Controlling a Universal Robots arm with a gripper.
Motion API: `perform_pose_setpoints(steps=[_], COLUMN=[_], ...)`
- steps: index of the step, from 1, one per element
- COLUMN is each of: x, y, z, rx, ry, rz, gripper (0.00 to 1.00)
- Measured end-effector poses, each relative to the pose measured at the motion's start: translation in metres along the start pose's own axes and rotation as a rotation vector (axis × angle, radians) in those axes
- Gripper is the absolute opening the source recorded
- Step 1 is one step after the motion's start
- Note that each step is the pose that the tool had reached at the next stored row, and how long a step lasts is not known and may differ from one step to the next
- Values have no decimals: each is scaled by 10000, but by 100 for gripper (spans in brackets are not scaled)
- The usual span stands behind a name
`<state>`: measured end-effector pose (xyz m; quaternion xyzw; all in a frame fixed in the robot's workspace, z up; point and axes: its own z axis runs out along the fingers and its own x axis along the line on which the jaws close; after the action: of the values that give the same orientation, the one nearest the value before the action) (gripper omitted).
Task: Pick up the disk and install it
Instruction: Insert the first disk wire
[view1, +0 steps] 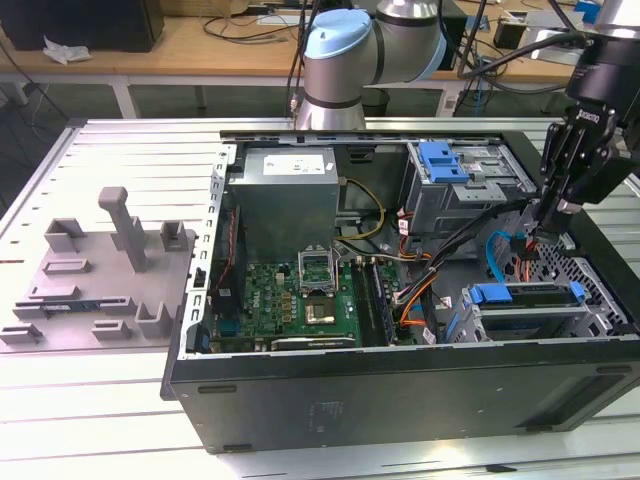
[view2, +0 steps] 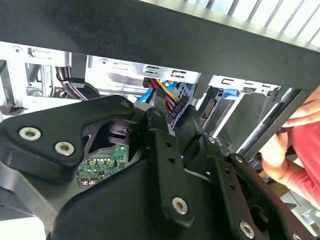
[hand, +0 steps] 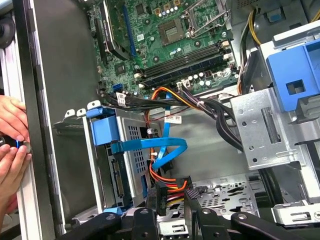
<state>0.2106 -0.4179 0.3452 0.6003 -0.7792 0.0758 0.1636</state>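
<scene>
From my console I see the end effector (view1: 537, 230) down inside the open computer case (view1: 400, 400), at the exterior view's right. In both wrist views its fingers stand narrow, pinched on a black plug (hand: 161, 196) trailing orange, red and yellow wires. The disk (view1: 522, 298) sits in the drive cage (view1: 590, 320) at the case's near corner, just below the end effector, its blue bracket showing along the top. In the first wrist view the disk (hand: 114, 172) stands edge-on beside the plug, with a blue ribbon cable (hand: 150, 145) curling past it. A person's hands hold a small object beyond the case's outer edge. The case lies on the bench (view1: 100, 420).
</scene>
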Motion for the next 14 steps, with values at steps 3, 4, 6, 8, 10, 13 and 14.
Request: perform_pose_setpoints(steps=[3,4,6,8,10,13,14], x=[-2,-2,-1,0,1,3,3], y=[-1,-2,-3,-5,0,7,9], z=[10,13,18,36,40,42,42], rx=[0,0,0,0,-1,-1,-1], ry=[0,0,0,0,-2,-1,-1], rz=[0,0,0,1,0,1,1], gripper=[35,35,35,35,35,35,35])
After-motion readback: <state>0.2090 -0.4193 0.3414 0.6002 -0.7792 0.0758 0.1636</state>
